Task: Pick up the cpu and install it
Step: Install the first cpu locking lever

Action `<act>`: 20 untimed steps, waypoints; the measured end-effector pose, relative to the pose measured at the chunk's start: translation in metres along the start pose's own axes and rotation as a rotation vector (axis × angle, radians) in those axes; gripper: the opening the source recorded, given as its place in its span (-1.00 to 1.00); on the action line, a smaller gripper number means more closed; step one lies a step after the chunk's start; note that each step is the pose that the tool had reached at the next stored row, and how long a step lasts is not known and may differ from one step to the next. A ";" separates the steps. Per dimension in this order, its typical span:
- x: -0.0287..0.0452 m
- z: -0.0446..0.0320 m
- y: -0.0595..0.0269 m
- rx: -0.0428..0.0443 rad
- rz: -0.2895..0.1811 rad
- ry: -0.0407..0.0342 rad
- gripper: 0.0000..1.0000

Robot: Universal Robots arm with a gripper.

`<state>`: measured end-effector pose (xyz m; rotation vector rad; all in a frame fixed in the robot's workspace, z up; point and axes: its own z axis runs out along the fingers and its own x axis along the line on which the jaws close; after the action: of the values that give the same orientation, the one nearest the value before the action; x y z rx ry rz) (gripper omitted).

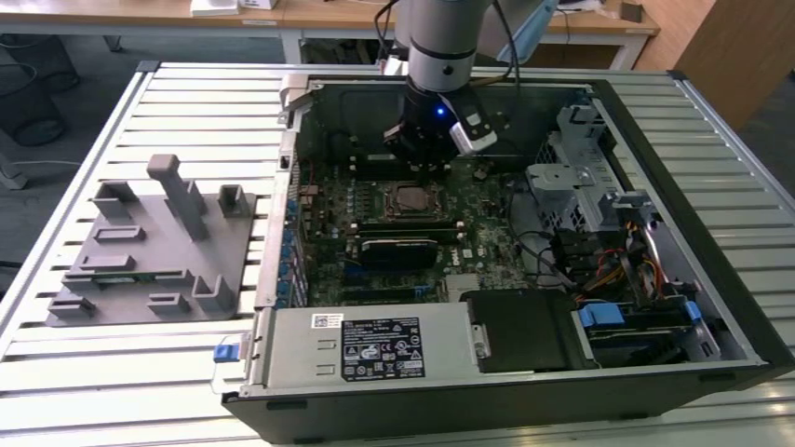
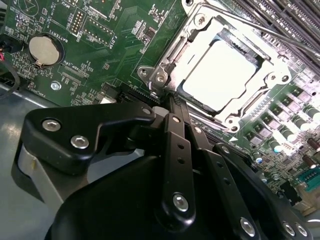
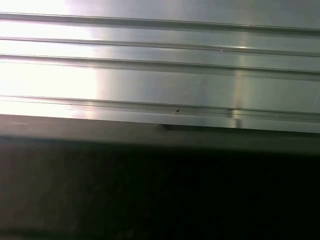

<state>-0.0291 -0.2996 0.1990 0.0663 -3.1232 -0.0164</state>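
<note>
We see the cpu (image 2: 220, 79) already seated in its socket (image 2: 197, 30) on the green motherboard (image 2: 100, 45), its bright silver top framed by the metal retention bracket. In the exterior view the gripper (image 1: 426, 160) hangs inside the open computer case (image 1: 695, 233), just above and behind the cpu (image 1: 408, 198), apart from it. In the second wrist view the black fingers (image 2: 177, 125) lie pressed together with nothing between them, their tips near the socket's corner. A grey fixture tray (image 1: 137, 247) sits on the slatted table (image 1: 186, 84) at the exterior view's left.
</note>
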 end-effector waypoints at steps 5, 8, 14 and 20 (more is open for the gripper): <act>-0.0005 0.0024 0.0000 0.0066 0.000 0.0016 -0.79; -0.0006 0.0029 0.0002 0.0080 0.000 0.0025 -0.79; -0.0007 0.0031 0.0008 -0.0061 0.000 0.0021 -0.79; -0.0006 0.0010 0.0009 -0.0254 0.000 0.0009 -0.79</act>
<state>-0.0286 -0.2986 0.1980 0.0665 -3.1214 -0.0560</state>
